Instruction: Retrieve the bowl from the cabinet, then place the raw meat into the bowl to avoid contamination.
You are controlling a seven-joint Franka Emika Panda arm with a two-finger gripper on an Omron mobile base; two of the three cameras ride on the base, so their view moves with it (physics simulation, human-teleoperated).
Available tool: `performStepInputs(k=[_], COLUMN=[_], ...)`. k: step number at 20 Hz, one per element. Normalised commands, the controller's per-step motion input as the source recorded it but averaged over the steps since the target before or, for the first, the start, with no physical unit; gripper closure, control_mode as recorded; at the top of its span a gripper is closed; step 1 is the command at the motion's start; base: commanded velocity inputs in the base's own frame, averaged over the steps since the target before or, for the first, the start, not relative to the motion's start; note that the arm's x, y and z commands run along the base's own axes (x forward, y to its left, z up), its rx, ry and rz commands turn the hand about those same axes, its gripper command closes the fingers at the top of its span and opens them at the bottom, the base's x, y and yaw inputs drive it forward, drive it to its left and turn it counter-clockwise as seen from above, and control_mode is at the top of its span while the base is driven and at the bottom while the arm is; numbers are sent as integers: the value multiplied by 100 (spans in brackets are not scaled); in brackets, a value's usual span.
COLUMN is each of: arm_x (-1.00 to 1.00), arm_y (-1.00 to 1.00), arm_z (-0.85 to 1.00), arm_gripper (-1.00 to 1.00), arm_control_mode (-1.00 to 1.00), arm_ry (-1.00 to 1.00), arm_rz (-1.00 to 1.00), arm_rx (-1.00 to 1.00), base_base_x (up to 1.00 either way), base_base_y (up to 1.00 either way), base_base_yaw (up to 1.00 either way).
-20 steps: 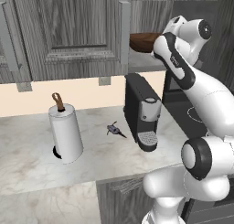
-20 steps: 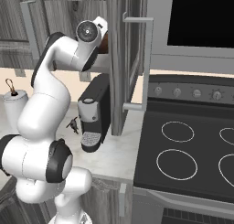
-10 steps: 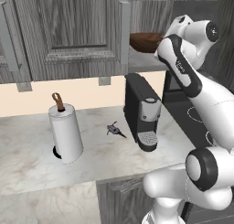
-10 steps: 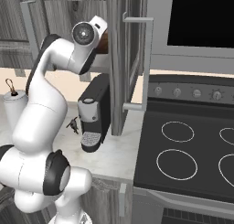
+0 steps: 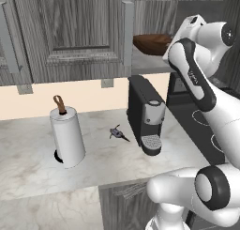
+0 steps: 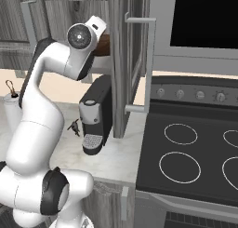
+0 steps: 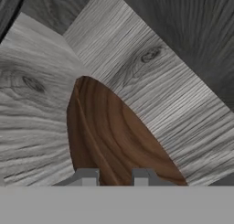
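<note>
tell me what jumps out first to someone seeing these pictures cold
The big white arm reaching up into the open cabinet, its hand nearly shut on the rim of the dark-brown wooden bowl on the shelf. Below on the marble counter, the black coffee machine stands beside the tiny raw meat and a white paper-towel roll.

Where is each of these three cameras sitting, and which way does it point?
Left base view: behind the arm's left, facing the coffee machine, raw meat and bowl; arm at right.
Right base view: behind its right, facing the cabinet door and stove; arm at left.
Hand view: on the hand, facing the bowl; end effector fingertips at bottom.
Both base views share the coffee machine.
</note>
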Motion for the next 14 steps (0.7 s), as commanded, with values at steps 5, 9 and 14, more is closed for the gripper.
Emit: performStepInputs(k=[5,9,14], arm_x=[-44,-46,-50], arm_y=[0,1,1], arm_z=[5,11,12], arm_gripper=[100,100,100], arm_control_mode=[-100,-100,-100], arm_ry=[0,0,0], arm_rz=[0,0,0], arm_rx=[-2,-1,-1], base_base_x=[0,0,0], base_base_y=[0,0,0], base_base_yaw=[0,0,0])
